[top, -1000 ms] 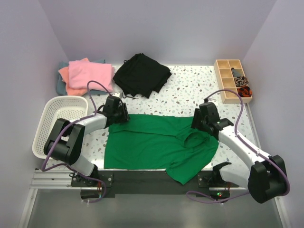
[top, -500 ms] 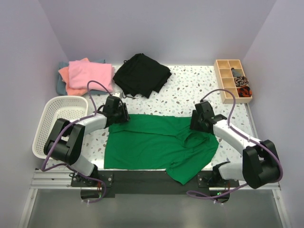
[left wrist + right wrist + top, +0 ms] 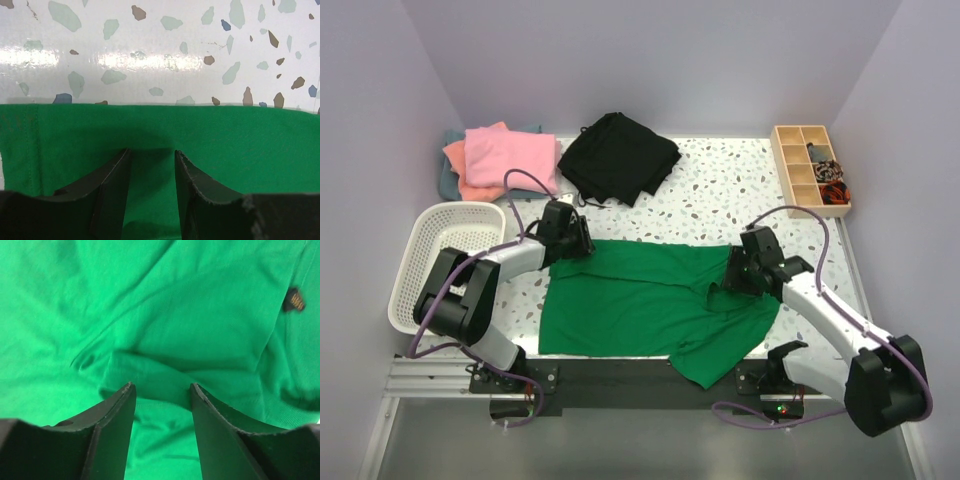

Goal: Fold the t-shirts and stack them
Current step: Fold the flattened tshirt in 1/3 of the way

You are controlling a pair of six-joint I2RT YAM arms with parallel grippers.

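Left pincer [image 3: 570, 238] and right pincer [image 3: 732, 272] both rest on the bright green short-sleeved cloth t-shirt [image 3: 620, 305], which lies spread on the white speckled desk [image 3: 720, 190] just beyond the arm bases.

The left pincer [image 3: 150, 155] is released, its jaws apart over flat cloth at the shirt's far left edge. The right pincer [image 3: 161, 387] is also released, its jaws straddling a raised fold near the shirt's rumpled right end, beside a small dark label [image 3: 295, 300]. Beyond the shirt lies a crumpled black garment [image 3: 618, 157]. Beyond and left of it sit stacked pink, salmon-orange and grey-teal t-shirts [image 3: 505, 158]. A white plastic mesh basket [image 3: 445, 255] stands to its left, and a wooden compartment box [image 3: 810, 170] beyond its right end.
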